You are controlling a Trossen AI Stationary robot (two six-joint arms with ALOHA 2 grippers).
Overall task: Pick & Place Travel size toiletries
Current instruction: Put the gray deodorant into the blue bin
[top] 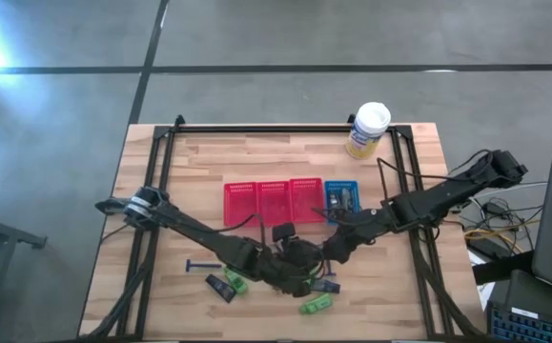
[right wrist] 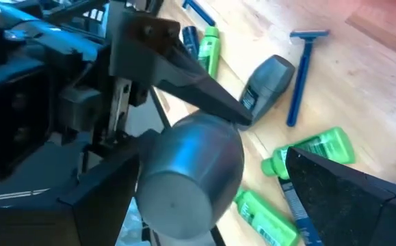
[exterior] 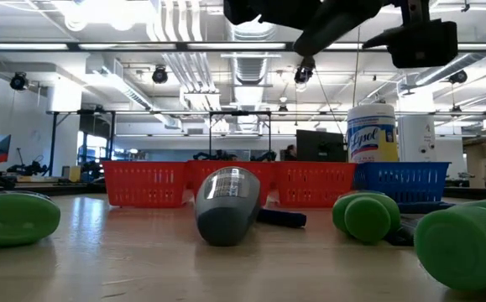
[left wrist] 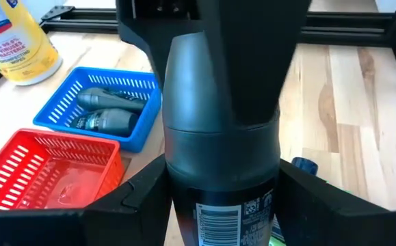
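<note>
A grey oval mini bottle (left wrist: 221,137) hangs above the table's near middle, with my left gripper (left wrist: 221,181) shut on it. Its rounded cap end (right wrist: 191,171) points at my right gripper (right wrist: 211,179). That gripper is open, its fingers standing on either side of the cap end; I cannot tell whether they touch it. In the high view both grippers (top: 290,265) (top: 325,253) meet in front of the baskets. Loose toiletries lie on the table: another grey bottle (right wrist: 269,78), a blue razor (right wrist: 304,61), green tubes (right wrist: 314,150) and a black tube (top: 220,286). My left gripper pinches the grey bottle's label end (left wrist: 184,195) between its two fingers, one on each side. The fingers lie along the bottle, slanting downward from the table's left. The bottle is lifted clear of the table, and its cap end sticks out past the fingertips.
A row of red mesh baskets (top: 274,202) and a blue basket (left wrist: 61,113) holding two grey bottles stand mid-table. A white-and-yellow canister (top: 368,129) stands at the far edge. Black frame rails (top: 166,157) run along the table's sides.
</note>
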